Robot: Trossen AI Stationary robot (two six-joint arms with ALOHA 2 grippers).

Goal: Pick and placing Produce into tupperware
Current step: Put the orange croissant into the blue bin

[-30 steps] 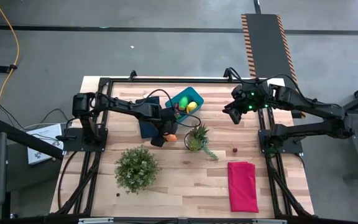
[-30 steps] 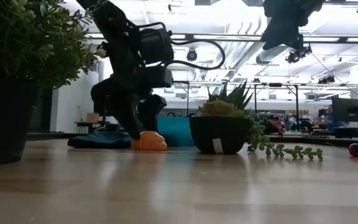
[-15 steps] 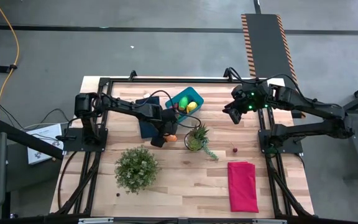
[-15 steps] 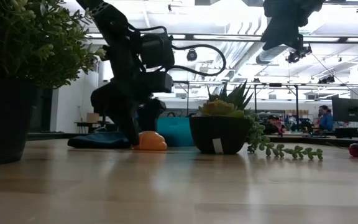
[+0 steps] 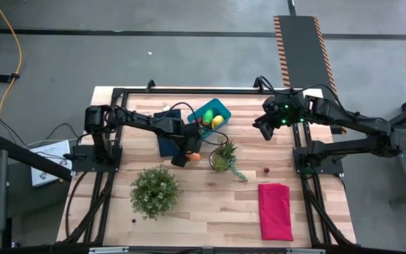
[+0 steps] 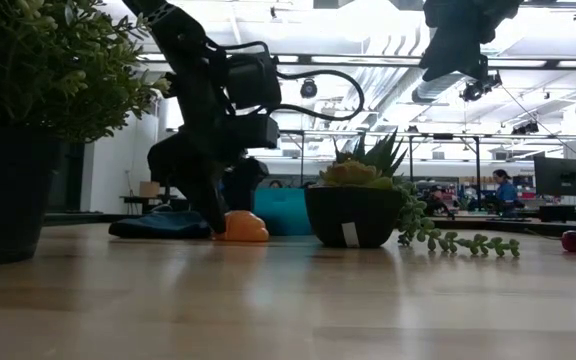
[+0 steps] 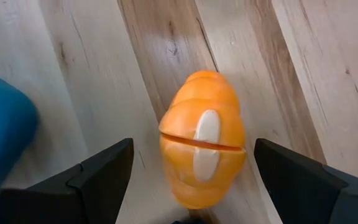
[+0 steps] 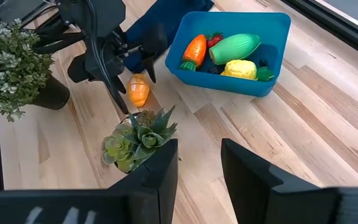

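I've got the left gripper (image 7: 191, 205) down at table level, jaws spread wide, holding nothing. The orange oval (image 7: 202, 163) lies on the bare wood right between the two fingers (image 7: 104, 171), clear gap on each side, no contact that I can see. In the wrist view its long axis runs straight out ahead of the gripper, so the jaws would close across its narrow width. Good line-up for a squeeze, in my judgement.

Working outward, with the orange oval as reference: the tupperware (image 5: 211, 120) sits just beyond it toward the far edge of the table, already carrying the green oval (image 8: 235, 45), carrot (image 8: 194, 48) and lemon (image 8: 241, 69). The dark blue cloth (image 8: 151, 31) lies beside the oval on the left arm's side. The spiky plant (image 5: 223, 156) stands just beside it on the other side, and the bushy plant (image 5: 154, 189) is nearer the front edge. The left arm is clearly the closer one.

The right gripper (image 5: 265, 130) hangs high, well apart from the oval, jaws partly open and empty.

Hard to read: from overhead the left gripper covers a small part of the oval. In the low view, one finger hides its near end. How low the fingertips sit against the oval's sides, I can't tell.
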